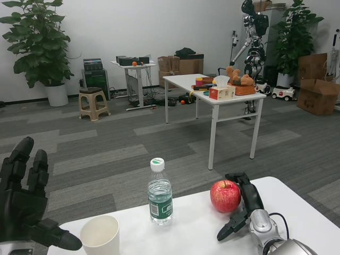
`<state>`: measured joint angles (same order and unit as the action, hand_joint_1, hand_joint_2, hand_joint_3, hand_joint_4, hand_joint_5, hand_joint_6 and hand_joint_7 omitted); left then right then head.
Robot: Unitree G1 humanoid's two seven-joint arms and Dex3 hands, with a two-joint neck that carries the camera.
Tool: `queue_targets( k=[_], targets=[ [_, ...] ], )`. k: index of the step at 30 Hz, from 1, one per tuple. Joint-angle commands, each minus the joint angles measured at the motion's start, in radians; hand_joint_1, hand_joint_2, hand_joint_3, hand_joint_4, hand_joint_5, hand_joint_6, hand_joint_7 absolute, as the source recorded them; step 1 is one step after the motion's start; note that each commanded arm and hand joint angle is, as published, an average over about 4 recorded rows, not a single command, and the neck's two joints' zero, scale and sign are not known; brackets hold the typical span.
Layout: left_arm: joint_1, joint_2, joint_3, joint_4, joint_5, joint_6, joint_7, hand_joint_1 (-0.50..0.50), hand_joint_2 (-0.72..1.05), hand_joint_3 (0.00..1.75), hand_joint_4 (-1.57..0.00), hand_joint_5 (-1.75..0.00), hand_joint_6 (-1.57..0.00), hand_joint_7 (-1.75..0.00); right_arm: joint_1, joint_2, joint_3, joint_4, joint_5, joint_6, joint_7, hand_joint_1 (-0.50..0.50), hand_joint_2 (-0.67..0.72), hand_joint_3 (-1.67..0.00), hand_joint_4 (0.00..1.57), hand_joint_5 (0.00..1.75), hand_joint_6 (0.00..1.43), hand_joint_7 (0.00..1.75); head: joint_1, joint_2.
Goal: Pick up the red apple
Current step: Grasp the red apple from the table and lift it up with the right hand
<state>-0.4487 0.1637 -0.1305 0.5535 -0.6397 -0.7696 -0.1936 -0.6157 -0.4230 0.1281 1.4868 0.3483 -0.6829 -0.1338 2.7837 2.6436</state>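
Observation:
The red apple (225, 196) stands on the white table (297, 212), right of centre near the far edge. My right hand (243, 204) lies just right of it, fingers curved along the apple's right side and touching or nearly touching it; the thumb points down-left below the apple. Whether it grips the apple cannot be told. My left hand (26, 204) is raised at the left edge of the view, fingers spread and empty.
A clear water bottle (160, 193) with a green label and white cap stands left of the apple. A white paper cup (100, 235) sits at the table's front left. Beyond the table are grey floor, another white table (212, 87) with boxes, and a plant (40, 42).

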Motion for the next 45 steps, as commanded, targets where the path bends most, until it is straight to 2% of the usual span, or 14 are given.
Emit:
queue_targets(
  k=[1,5,9,12,14,17,21,24,28,31,33,40,45],
  targets=[
    [0.004,0.002,0.002,0.009,0.0,-0.01,-0.003,-0.43,-0.46,0.04,0.0,0.0,0.0,-0.42,0.009,0.015,0.004,0.015,-0.003,0.017,-0.003,-0.4,0.03,-0.02,0.24,0.73,0.11,1.41,0.0,-0.002],
    [0.004,0.001,0.002,0.009,0.0,-0.01,-0.003,-0.43,-0.46,0.07,0.0,0.0,0.0,-0.42,0.011,0.015,0.004,0.017,-0.003,0.017,-0.003,-0.35,0.03,-0.02,0.26,0.82,0.21,1.54,0.002,-0.002],
    [0.004,0.001,0.002,0.009,0.0,-0.01,-0.003,-0.43,-0.46,0.09,0.0,0.0,0.0,-0.42,0.011,0.015,0.004,0.025,-0.003,0.017,-0.005,-0.33,0.0,-0.08,0.3,1.02,0.5,1.68,0.002,-0.002],
    [0.004,0.001,0.002,0.009,0.0,-0.01,-0.003,-0.43,-0.46,0.04,0.0,0.0,0.0,-0.42,0.012,0.015,0.004,0.027,-0.003,0.017,-0.006,-0.33,0.01,-0.08,0.34,1.07,0.66,1.73,0.002,-0.002],
    [0.004,0.002,0.002,0.009,0.0,-0.01,-0.003,-0.43,-0.46,0.04,0.0,0.0,0.0,-0.42,0.014,0.015,0.004,0.027,-0.003,0.017,-0.006,-0.33,0.03,-0.08,0.36,1.12,0.77,1.71,0.002,-0.002],
    [0.004,0.002,0.002,0.009,0.0,-0.01,-0.003,-0.43,-0.46,0.04,0.0,0.0,0.0,-0.42,0.016,0.015,0.004,0.028,-0.003,0.017,-0.006,-0.33,-0.02,-0.12,0.39,1.16,0.89,1.68,0.002,-0.003],
    [0.005,0.002,0.002,0.009,0.0,-0.01,-0.003,-0.43,-0.46,0.02,0.0,0.0,0.0,-0.42,0.017,0.015,0.004,0.028,-0.003,0.017,-0.006,-0.28,-0.03,-0.16,0.43,1.26,1.03,1.64,0.002,-0.002],
    [0.004,0.002,0.002,0.009,0.0,-0.01,-0.003,-0.43,-0.46,0.04,0.0,0.0,0.0,-0.42,0.017,0.015,0.004,0.028,-0.003,0.017,-0.006,-0.25,-0.03,-0.16,0.43,1.26,1.07,1.61,0.002,-0.002],
    [0.005,0.002,0.002,0.009,0.0,-0.01,-0.003,-0.43,-0.46,0.07,0.0,0.0,0.0,-0.42,0.019,0.015,0.004,0.028,-0.004,0.016,-0.006,-0.17,0.03,-0.16,0.47,1.36,1.11,1.61,0.005,-0.002],
    [0.008,0.001,0.002,0.007,0.0,-0.01,-0.003,-0.43,-0.46,0.09,0.0,0.0,0.0,-0.42,0.028,0.015,0.002,0.021,-0.004,0.015,-0.005,-0.11,0.08,-0.16,0.49,1.36,1.11,1.61,0.009,-0.002],
    [0.009,0.001,0.002,0.006,0.0,-0.01,-0.003,-0.43,-0.46,0.07,0.0,0.0,0.0,-0.42,0.043,0.015,-0.002,0.003,-0.005,0.013,-0.004,-0.08,0.09,-0.16,0.49,1.36,1.11,1.61,0.012,-0.003],
    [0.016,0.002,0.006,0.001,0.0,-0.01,-0.003,-0.43,-0.46,0.09,0.0,0.0,0.0,-0.42,0.119,0.019,-0.032,-0.121,-0.005,0.005,0.0,-0.08,0.09,-0.16,0.43,1.36,1.11,1.61,0.012,-0.002],
    [0.023,0.002,0.007,-0.003,0.0,-0.01,-0.003,-0.43,-0.46,0.04,0.0,0.0,0.0,-0.42,0.17,0.018,-0.069,-0.197,-0.005,-0.002,0.005,-0.04,0.09,-0.16,0.43,1.36,1.11,1.61,0.012,0.0]
  ],
)
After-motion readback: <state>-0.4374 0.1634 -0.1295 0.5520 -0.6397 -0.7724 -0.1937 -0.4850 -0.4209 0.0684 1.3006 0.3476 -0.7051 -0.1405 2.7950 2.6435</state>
